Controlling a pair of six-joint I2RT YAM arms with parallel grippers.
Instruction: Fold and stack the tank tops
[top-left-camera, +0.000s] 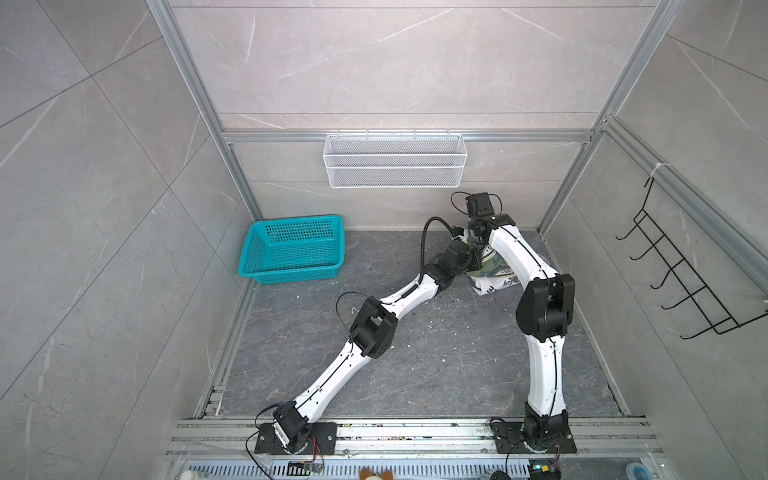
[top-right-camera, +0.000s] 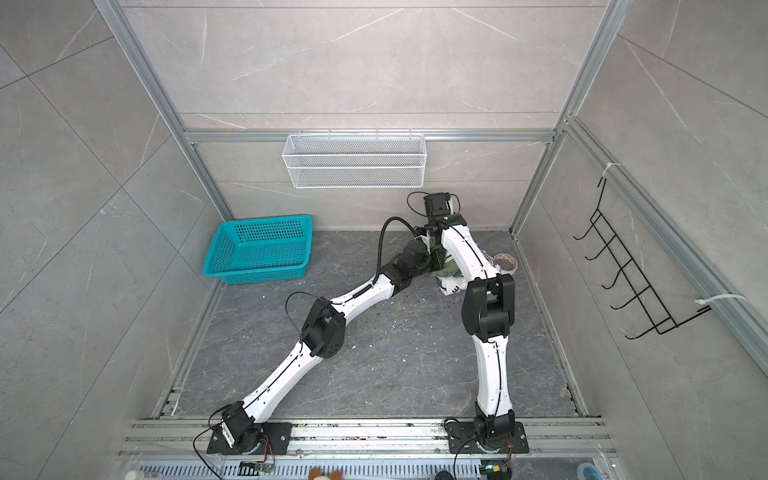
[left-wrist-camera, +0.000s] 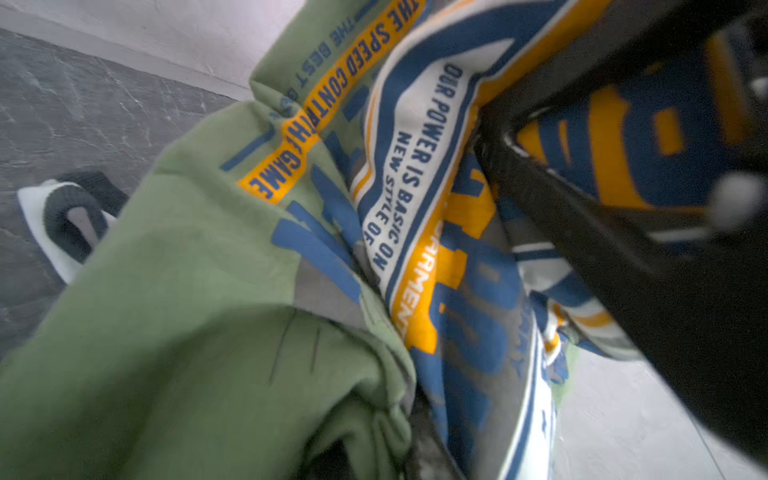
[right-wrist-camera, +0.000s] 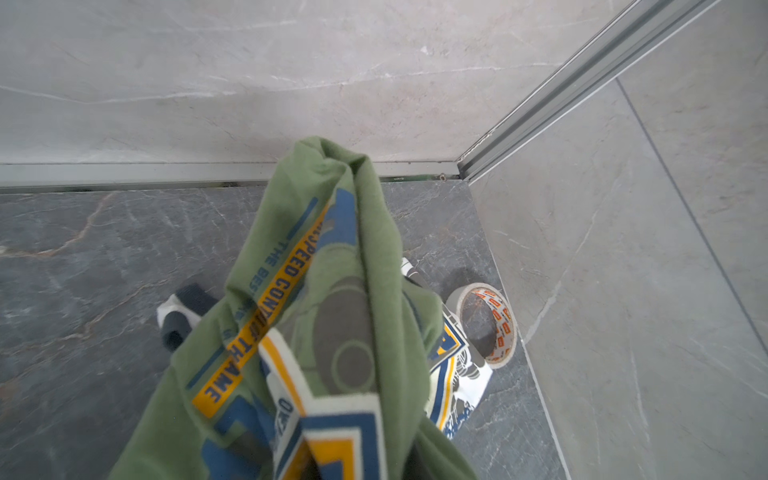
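The olive green cloth tank top hung bunched from the narrow-shut right hand and left hand, at two o'clock on the grey counter. The white, dark-trimmed cloth tank top lay crumpled below. Nothing looked folded yet.

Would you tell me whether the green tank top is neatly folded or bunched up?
Bunched up: the green tank top hangs raised in crumpled drapes, its print creased.
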